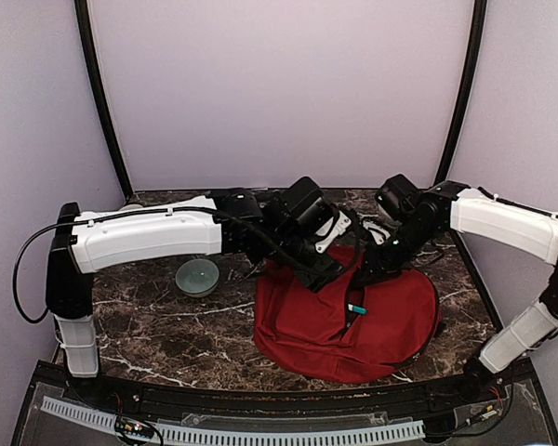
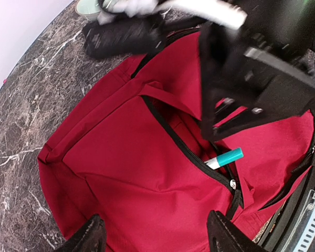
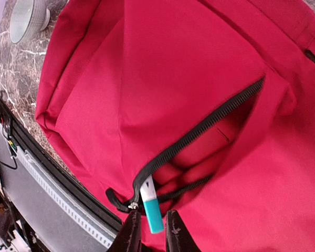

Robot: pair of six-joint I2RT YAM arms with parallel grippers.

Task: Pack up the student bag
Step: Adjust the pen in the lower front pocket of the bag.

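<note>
The student bag [image 1: 335,325] is a dark-red backpack lying flat on the marble table, with its front pocket zip [image 3: 199,128] standing open. A white marker with a teal cap [image 3: 152,207] pokes out of the pocket's end, next to the zip pull. My right gripper [image 3: 153,215] hovers just above the teal cap, its fingers slightly apart. The marker [image 2: 226,157] and the bag [image 2: 136,173] also show in the left wrist view. My left gripper [image 2: 155,223] hovers open over the bag's front panel with nothing between its fingers.
A pale green bowl [image 1: 197,276] stands on the table left of the bag. The right arm [image 2: 262,68] hangs close over the pocket. The table's front rail [image 3: 58,189] runs just in front of the bag.
</note>
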